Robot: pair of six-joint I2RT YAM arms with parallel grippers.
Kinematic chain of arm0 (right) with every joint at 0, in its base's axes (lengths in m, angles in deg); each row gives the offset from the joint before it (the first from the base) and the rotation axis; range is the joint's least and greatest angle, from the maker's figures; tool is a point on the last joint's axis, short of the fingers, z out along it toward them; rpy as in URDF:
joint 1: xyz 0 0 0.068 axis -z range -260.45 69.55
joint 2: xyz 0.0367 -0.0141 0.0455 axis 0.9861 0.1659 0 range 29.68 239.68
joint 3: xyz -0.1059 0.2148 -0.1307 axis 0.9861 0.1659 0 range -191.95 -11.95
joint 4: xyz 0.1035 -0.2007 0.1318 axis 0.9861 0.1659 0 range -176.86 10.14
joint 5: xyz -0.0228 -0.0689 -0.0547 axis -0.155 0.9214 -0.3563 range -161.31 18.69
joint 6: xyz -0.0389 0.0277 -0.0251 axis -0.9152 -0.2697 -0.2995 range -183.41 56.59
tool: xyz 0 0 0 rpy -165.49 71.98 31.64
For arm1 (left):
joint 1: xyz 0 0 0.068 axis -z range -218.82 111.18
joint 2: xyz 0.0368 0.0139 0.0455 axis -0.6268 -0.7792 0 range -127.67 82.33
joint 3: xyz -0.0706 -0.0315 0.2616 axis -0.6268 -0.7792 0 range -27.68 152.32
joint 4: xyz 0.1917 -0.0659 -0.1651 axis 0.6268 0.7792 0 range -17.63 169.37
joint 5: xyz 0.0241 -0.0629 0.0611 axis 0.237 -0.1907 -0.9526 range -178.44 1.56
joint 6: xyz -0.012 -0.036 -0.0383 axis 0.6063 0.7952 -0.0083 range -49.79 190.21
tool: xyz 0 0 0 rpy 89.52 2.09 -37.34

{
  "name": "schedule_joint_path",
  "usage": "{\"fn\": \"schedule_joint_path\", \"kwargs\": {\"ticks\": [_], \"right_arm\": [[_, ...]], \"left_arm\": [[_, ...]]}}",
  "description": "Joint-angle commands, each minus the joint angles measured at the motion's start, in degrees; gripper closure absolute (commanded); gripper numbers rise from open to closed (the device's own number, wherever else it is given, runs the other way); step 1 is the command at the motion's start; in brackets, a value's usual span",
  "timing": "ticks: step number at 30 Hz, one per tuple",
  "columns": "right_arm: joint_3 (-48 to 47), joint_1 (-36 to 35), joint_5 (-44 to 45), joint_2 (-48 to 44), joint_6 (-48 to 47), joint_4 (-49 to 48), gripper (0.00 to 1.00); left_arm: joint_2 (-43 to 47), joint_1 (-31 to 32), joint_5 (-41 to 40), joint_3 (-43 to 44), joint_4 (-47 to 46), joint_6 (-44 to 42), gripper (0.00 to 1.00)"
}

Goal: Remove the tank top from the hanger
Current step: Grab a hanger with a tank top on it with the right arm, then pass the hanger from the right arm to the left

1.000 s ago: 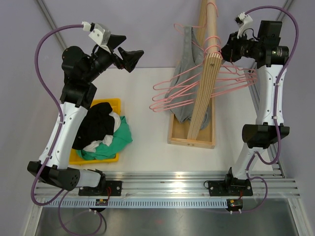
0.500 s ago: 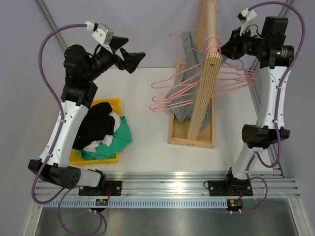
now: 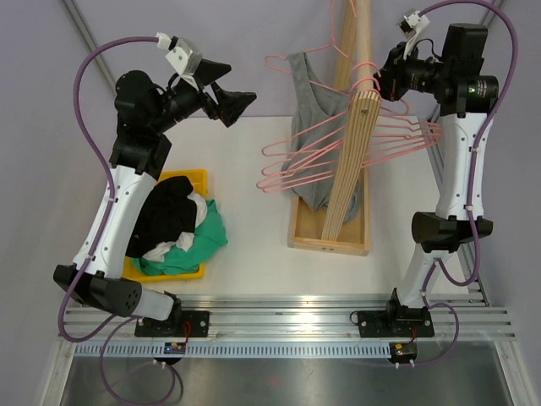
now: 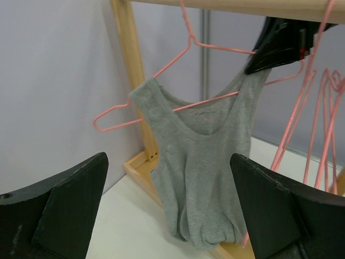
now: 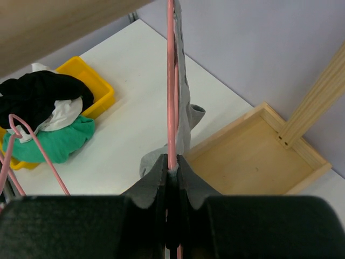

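A grey tank top hangs on a pink wire hanger beside the wooden rack's rail. My right gripper is shut on one end of that hanger, with the strap pinched in too. In the right wrist view the pink hanger and the grey tank top run straight out from the shut right gripper. My left gripper is open and faces the garment from the left, apart from it. Its wrist view shows the tank top spread on the hanger between the wide fingers.
Several empty pink hangers hang on the wooden rail, which stands in a wooden base tray. A yellow bin with black, white and green clothes sits at the left. The purple back wall is close behind.
My right gripper has swung the hanger and tank top leftward and away from the rail, turning the garment toward the left arm. The left gripper has moved slightly right, staying open.
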Motion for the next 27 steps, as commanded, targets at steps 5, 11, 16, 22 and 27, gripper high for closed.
{"fn": "schedule_joint_path", "kwargs": {"ticks": [5, 11, 16, 22, 27], "right_arm": [[-0.8, -3.5, -7.2, 0.1, -2.6, -0.2, 1.0], [-1.2, -3.8, -10.2, -0.2, -4.6, 3.1, 1.0], [0.0, -4.0, -14.0, -1.1, -7.1, 6.2, 1.0], [1.9, -4.5, -17.7, -3.2, -9.6, 8.4, 1.0], [3.2, -5.0, -18.8, -4.8, -11.5, 10.3, 1.0]], "left_arm": [[-6.2, 1.0, 17.4, 7.9, -10.4, 3.5, 0.01], [-15.1, 5.1, 17.9, 21.9, -1.4, -5.6, 0.01], [-19.7, 7.5, 15.4, 26.2, 5.4, -12.2, 0.01], [-25.5, 8.3, 15.2, 31.3, 9.0, -14.1, 0.01], [-27.6, 9.7, 13.1, 31.6, 9.2, -15.3, 0.01]]}}
